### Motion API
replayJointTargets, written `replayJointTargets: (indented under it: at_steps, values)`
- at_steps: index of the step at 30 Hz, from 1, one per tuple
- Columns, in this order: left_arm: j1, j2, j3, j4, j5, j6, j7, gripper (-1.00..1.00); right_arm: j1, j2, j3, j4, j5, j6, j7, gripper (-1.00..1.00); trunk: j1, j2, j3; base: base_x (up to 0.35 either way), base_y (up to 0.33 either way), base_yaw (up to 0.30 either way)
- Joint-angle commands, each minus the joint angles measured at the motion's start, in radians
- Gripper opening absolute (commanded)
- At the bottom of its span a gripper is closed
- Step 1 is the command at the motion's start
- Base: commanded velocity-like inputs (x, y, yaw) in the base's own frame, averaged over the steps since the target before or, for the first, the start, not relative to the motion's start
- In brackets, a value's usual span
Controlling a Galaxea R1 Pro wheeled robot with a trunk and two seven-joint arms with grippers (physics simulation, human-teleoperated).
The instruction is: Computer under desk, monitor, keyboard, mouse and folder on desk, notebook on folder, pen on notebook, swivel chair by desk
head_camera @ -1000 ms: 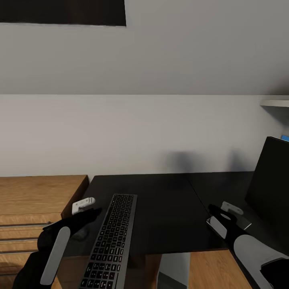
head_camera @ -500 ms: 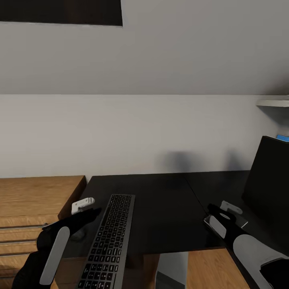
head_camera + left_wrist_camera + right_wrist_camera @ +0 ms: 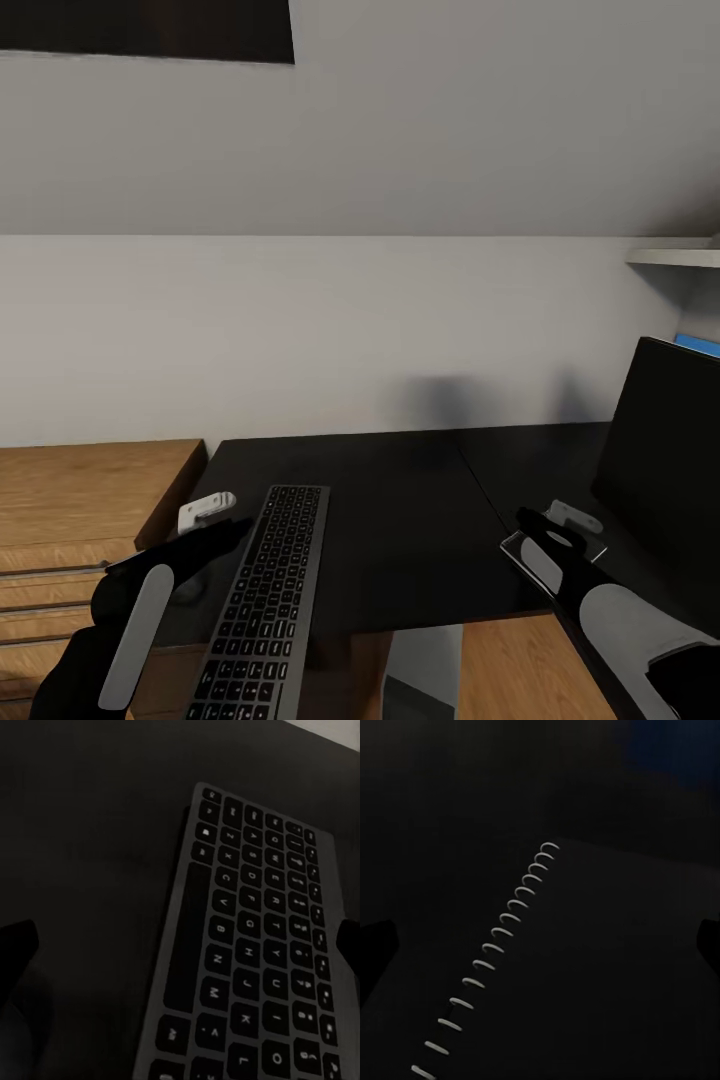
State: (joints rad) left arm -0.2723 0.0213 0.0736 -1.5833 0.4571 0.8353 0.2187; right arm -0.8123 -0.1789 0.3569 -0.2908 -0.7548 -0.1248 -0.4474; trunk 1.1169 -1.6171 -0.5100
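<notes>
The grey keyboard [image 3: 262, 600] [image 3: 255, 952] lies lengthwise on the left part of the black desk [image 3: 400, 500], its near end over the front edge. My left gripper [image 3: 222, 518] [image 3: 184, 945] hovers open just above it and the desk. A small dark rounded shape [image 3: 190, 587], perhaps the mouse, lies left of the keyboard under my left arm. The monitor [image 3: 665, 450] stands at the right. In front of it my right gripper [image 3: 552, 522] [image 3: 544, 937] is open over a dark spiral-bound notebook [image 3: 607, 967] [image 3: 512, 552].
A light wooden drawer unit [image 3: 90, 480] adjoins the desk's left end. A white shelf [image 3: 680, 257] hangs on the wall above the monitor. The white computer tower [image 3: 425, 660] and wooden floor [image 3: 510, 670] show below the front edge. The grey wall stands close behind.
The whole picture has slid a little to the left, so the camera has moved; more of the monitor shows. Both arms hold their pose and both grippers stay open.
</notes>
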Motion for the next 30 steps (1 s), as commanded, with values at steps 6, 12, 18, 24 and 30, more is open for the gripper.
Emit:
replayJointTargets:
  at_steps: [6, 12, 18, 24, 30]
  values:
    - [-0.001, 0.000, 0.000, -0.001, 0.011, 0.004, 0.008, 1.00, 0.000, 0.001, 0.008, -0.001, -0.012, -0.005, -0.002, 1.00, 0.000, -0.001, -0.001, 0.000, 0.000, -0.001]
    - [-0.001, 0.000, 0.000, -0.001, 0.012, 0.004, 0.008, 1.00, 0.000, 0.002, 0.009, -0.002, -0.011, -0.005, -0.003, 1.00, 0.000, -0.001, -0.001, 0.000, 0.000, 0.000]
    - [-0.001, 0.000, 0.000, 0.000, 0.011, 0.005, 0.008, 1.00, 0.000, 0.002, 0.008, -0.002, -0.011, -0.006, -0.004, 1.00, 0.000, -0.001, -0.001, 0.000, 0.000, 0.000]
    - [-0.001, 0.000, 0.000, 0.000, 0.012, 0.005, 0.008, 1.00, -0.001, 0.001, 0.007, -0.002, -0.011, -0.005, -0.007, 1.00, 0.000, -0.001, -0.001, 0.000, 0.000, 0.000]
    - [-0.001, 0.000, 0.000, 0.002, 0.012, 0.004, 0.008, 1.00, -0.001, 0.002, 0.010, -0.002, -0.011, -0.004, -0.007, 1.00, 0.000, -0.001, -0.002, 0.000, 0.000, -0.034]
